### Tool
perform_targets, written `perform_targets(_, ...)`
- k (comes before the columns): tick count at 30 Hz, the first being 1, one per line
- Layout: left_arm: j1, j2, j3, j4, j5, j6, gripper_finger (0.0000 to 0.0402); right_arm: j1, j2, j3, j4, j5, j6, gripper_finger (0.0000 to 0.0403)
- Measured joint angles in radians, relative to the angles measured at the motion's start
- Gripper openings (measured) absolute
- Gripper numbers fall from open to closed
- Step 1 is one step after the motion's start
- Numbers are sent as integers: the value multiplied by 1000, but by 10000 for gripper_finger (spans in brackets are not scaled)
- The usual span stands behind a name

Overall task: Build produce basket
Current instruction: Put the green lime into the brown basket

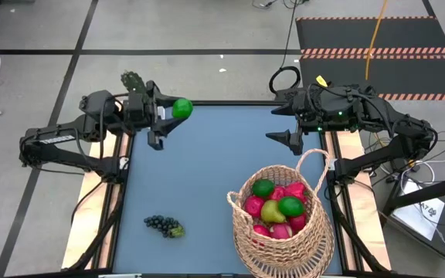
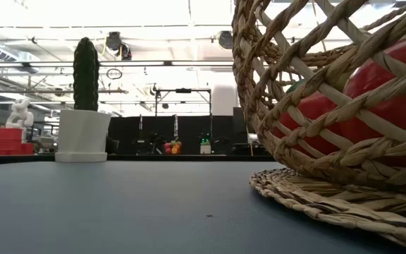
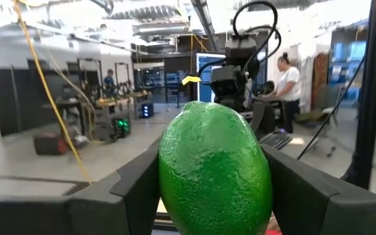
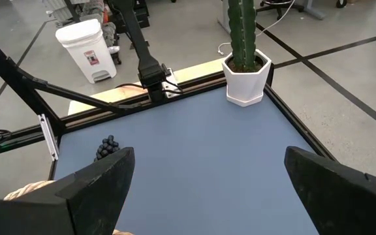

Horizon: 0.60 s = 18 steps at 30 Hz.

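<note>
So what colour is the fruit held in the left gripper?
Bright green: a lime, clearest in the left wrist view, clamped in the left gripper.

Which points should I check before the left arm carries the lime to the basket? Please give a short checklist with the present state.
1. Lime gripped between the left end effector fingers: ok.
2. Lime lifted clear of the table: ok.
3. Basket upright, opening free: ok.
4. Room left on top of the fruit in the basket: cannot tell.
5. Right end effector open, beside the basket handle, possibly in the path: not ok.
6. Grapes on the table, away from the path: ok.
</note>
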Motion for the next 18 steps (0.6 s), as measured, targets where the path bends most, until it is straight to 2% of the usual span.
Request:
perform_targets(10, 0, 0, 0, 0, 0, -261, 239, 0, 0, 0, 0, 0, 0, 389)
perform_targets(18, 0, 0, 0, 0, 0, -552, 239, 0, 0, 0, 0, 0, 0, 389)
